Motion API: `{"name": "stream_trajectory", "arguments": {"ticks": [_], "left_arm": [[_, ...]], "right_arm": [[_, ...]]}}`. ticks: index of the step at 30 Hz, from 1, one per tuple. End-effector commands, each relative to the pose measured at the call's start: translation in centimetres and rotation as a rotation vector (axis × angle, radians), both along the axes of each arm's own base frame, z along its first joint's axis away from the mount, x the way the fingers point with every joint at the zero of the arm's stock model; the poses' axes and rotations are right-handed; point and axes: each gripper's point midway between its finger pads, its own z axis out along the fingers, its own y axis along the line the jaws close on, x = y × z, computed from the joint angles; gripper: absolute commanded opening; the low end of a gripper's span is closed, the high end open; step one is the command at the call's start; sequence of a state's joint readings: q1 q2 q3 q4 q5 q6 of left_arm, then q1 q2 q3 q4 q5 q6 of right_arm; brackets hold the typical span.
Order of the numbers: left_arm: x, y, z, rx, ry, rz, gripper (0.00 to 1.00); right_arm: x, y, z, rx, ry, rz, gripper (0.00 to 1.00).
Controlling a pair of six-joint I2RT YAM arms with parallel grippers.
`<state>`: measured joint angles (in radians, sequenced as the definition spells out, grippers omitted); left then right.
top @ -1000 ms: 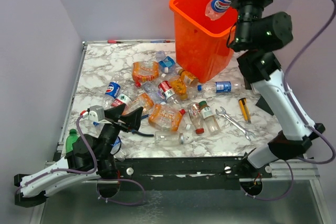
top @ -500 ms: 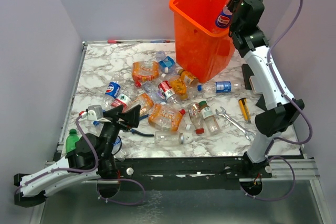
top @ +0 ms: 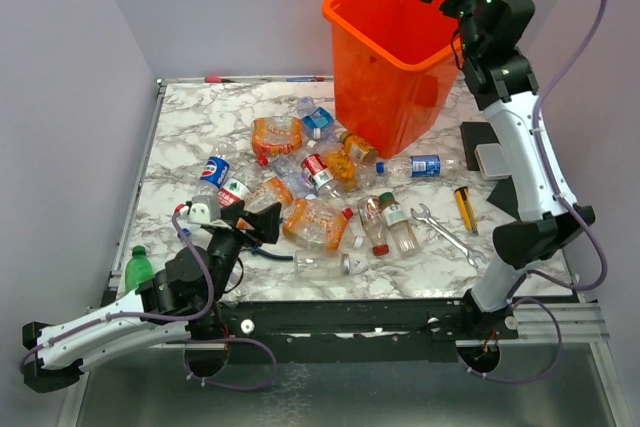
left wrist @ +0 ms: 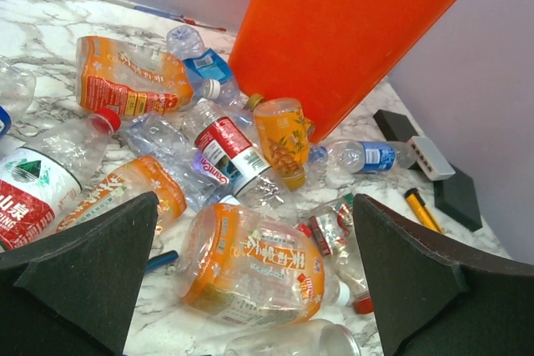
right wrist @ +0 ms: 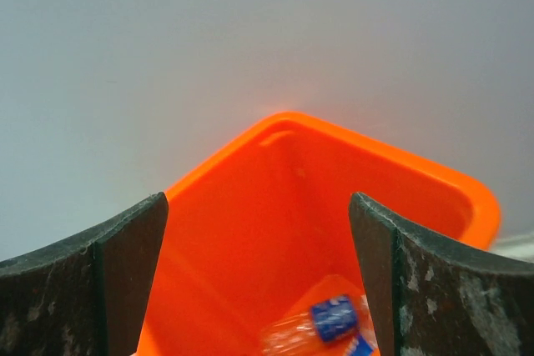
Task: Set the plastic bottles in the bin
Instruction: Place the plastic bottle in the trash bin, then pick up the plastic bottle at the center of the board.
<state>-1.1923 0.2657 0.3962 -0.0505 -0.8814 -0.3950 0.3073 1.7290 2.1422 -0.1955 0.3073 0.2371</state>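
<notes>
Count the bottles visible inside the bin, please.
2. Two clear bottles with blue labels show low inside the bin, in the right wrist view. More may be hidden under them or outside that view.

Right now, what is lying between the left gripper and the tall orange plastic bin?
Crushed clear plastic bottles, seen in the left wrist view: an orange-labelled one nearest the left gripper, a red-labelled one, then a small orange bottle by the bin.

One orange bin (top: pixel 380 97) is counted. Roughly a dozen clear plastic bottles (top: pixel 318 222) are seen heaped mid-worktop (top: pixel 190 127), an exact count being prevented by overlap. One green bottle (top: pixel 138 267) is counted at the near left corner, and two blue-labelled bottles (right wrist: pixel 334 318) inside the bin. One wrench (top: pixel 445 232) and one yellow-handled tool (top: pixel 465 209) are counted near the right edge.
</notes>
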Motion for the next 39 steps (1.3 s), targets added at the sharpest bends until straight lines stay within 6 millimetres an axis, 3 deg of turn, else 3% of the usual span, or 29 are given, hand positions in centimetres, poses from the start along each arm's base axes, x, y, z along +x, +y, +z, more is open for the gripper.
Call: {"name": "stream_trajectory", "arguments": {"ticks": [1,3,4,6,8,13,16,20,28,31,39], "left_arm": [[0.0,-1.3,0.0,0.097,0.007,-0.049,0.99],[-0.1,-1.8,-0.3,0.130,0.019,-0.067,0.99],[-0.1,-2.1,-0.5,0.143,0.026,-0.074,0.99],[0.0,-2.4,-0.8,0.156,0.039,-0.077,0.99],[0.1,-2.5,-1.0,0.156,0.047,-0.071,0.99],[0.4,-1.9,-1.2,0.170,0.067,-0.029,0.99],[0.3,-1.6,-1.3,0.169,0.094,-0.018,0.99],[-0.4,-2.3,-2.6,0.188,0.156,-0.069,0.99],[-1.3,-5.8,-4.4,0.336,0.214,-0.225,0.99],[-0.9,-6.1,-4.9,0.411,0.216,-0.217,0.99],[-0.6,-5.2,-4.7,0.366,0.211,-0.165,0.99]], "right_arm": [[-9.1,4.8,5.3,0.073,-0.080,0.378,0.91],[-12.3,7.3,3.4,0.060,-0.037,0.537,0.91],[-14.8,8.1,2.9,0.051,-0.029,0.615,0.91],[-18.1,9.8,-0.4,0.036,0.032,0.739,0.91],[-20.6,10.7,-5.1,0.046,0.121,0.830,0.91],[-24.2,9.6,-21.0,0.112,0.412,0.826,0.92],[-26.6,8.8,-27.4,0.177,0.545,0.811,0.92],[-28.8,7.6,-33.3,0.241,0.664,0.760,0.91],[-28.6,2.2,-40.9,0.283,0.859,0.364,0.87],[-28.1,0.7,-43.0,0.273,0.913,0.248,0.82],[-27.3,1.4,-45.5,0.158,1.024,0.272,0.81]]}}
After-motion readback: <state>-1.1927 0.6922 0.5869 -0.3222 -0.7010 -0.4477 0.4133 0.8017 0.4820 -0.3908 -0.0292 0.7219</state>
